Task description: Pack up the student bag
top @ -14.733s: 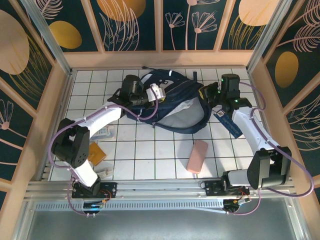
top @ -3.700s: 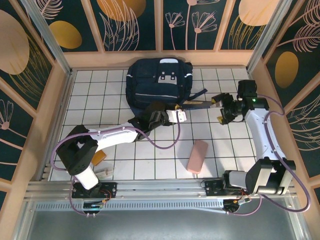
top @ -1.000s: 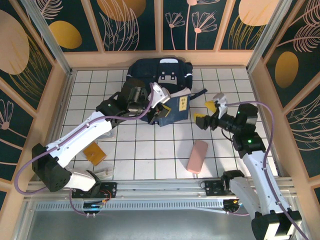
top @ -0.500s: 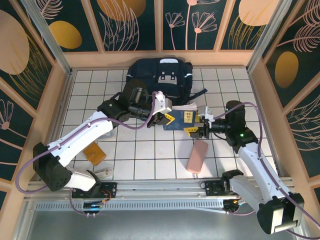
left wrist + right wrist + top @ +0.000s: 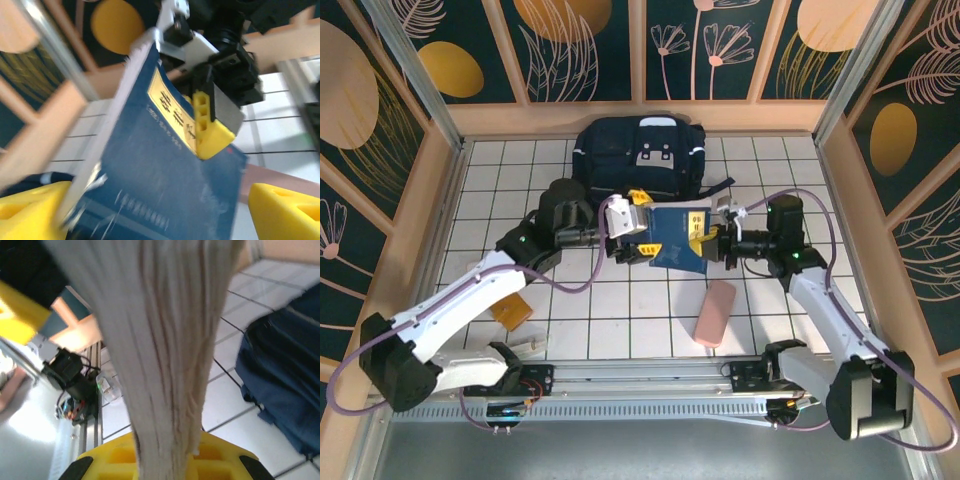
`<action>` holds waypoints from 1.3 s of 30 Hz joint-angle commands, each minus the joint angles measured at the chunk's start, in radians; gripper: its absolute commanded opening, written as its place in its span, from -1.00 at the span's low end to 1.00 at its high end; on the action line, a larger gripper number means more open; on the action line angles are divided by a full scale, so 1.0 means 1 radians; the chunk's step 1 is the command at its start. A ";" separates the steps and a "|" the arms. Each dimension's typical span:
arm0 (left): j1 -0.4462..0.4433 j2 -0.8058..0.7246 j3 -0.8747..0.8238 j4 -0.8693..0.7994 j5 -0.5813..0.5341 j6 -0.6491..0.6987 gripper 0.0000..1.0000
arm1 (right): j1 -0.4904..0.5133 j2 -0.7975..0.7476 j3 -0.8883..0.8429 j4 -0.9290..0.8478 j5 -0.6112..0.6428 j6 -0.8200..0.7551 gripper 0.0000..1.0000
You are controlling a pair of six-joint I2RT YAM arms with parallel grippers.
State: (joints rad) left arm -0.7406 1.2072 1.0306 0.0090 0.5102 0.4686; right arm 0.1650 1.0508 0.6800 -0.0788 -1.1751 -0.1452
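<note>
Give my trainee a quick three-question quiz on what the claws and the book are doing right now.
1. True or false: the blue book is inside the student bag.
2. The left claw stands: A open; B shut.
3. What does the right claw clamp?
Key: 1 false; 2 A; 3 the blue book.

a robot test cell in a lab: a white gridded table boxed in by wooden-framed wall panels painted with leaves and gold discs, an aluminium rail along its near edge bearing a left arm and right arm, purple cables looping loose.
</note>
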 commanded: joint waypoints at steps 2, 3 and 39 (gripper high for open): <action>0.018 -0.004 -0.077 0.213 -0.242 0.156 0.83 | -0.087 0.054 0.047 -0.031 0.045 0.265 -1.00; 0.025 0.037 -0.037 0.131 -0.265 0.216 0.81 | -0.111 0.063 0.053 -0.069 0.076 0.268 -1.00; 0.143 0.816 0.645 -0.674 -0.376 0.575 -0.41 | -0.356 0.116 0.197 -0.311 0.401 0.431 -1.00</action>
State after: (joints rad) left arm -0.6018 2.0209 1.6695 -0.6930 0.1360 1.0248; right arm -0.1875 1.1893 0.8463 -0.3946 -0.7525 0.2947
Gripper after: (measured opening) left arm 0.298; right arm 0.105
